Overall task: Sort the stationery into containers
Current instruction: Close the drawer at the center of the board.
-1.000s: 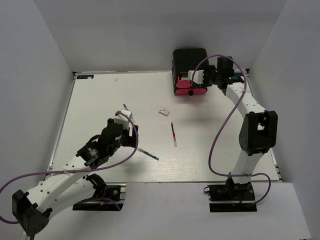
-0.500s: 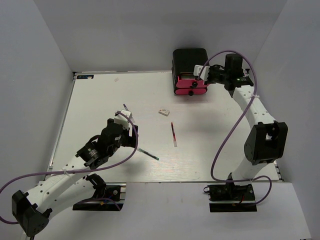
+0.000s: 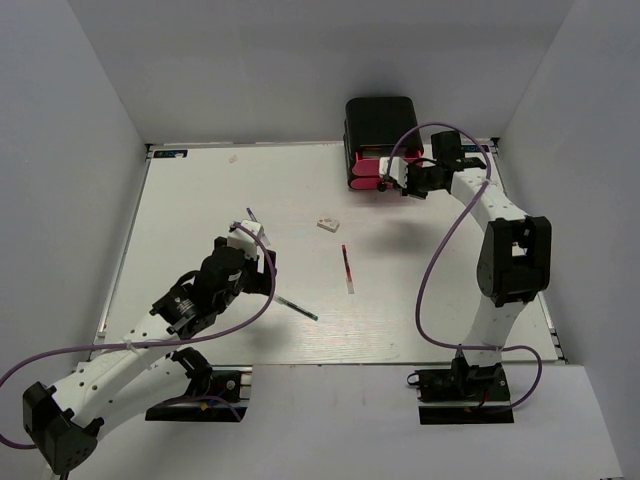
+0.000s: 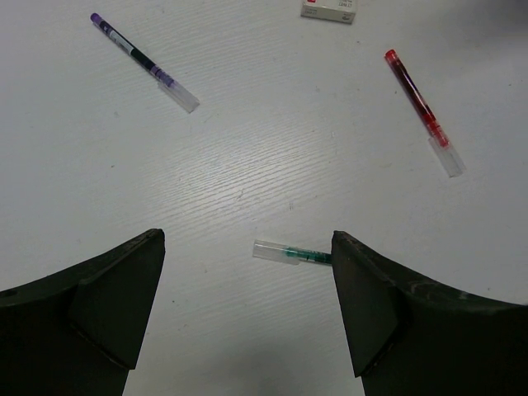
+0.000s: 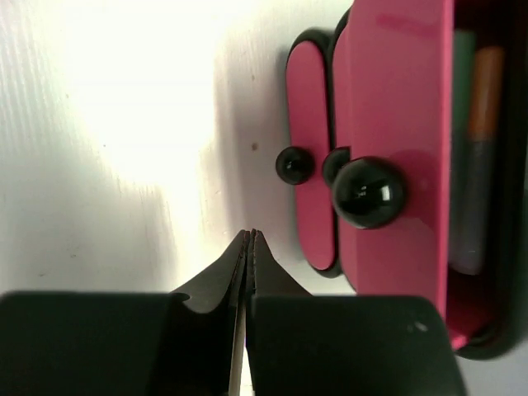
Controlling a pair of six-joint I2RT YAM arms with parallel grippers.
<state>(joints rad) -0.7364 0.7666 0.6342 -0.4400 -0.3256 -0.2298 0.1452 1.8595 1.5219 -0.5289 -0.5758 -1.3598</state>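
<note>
Drawer [image 5: 396, 99]: pink-red, round black knob [image 5: 367, 191], pulled out.
Right gripper [image 5: 250, 235]: jaws together, near knob.
Left gripper [image 4: 247, 238]: jaws apart over dark teal pen [image 4: 293, 254].

The right gripper [image 3: 396, 180] pulls away from its spot over the open top drawer [image 3: 366, 168], swings up and out to the right, then drops back nearer, and now it sits just in front of that drawer's pink front. Its jaws, parted a second ago, are pressed flat together with nothing between them. The right arm [image 3: 515, 260] bows out to the right and swings back, dragging its purple cable [image 3: 430, 270] with it.
</note>
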